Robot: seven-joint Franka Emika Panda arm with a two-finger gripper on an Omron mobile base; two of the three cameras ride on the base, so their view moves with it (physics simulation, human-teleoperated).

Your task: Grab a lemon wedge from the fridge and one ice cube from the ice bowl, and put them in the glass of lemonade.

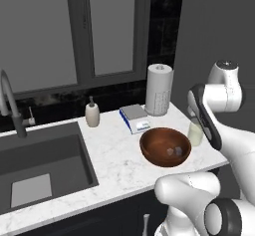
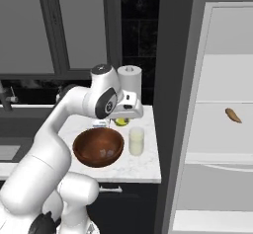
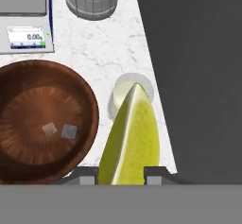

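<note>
Here, 2 ice cubes [image 3: 69, 131] in the ice bowl [image 3: 90, 105], gripper [image 3: 124, 173] clamped around the lemon wedge [image 3: 130, 142] above the glass of lemonade [image 3: 144, 82].

The counter [image 1: 114, 155] looks like smooth white marble with thin grey lines. The ice bowl [image 1: 165, 146] looks like shiny brown wood with fine streaks inside. The glass of lemonade [image 2: 136, 140] is clear and smooth. The lemon wedge [image 3: 130, 138] has glossy yellow-green skin. The paper towel roll [image 1: 159, 89] looks soft and matt. The sink [image 1: 45, 160] is dull grey.
</note>
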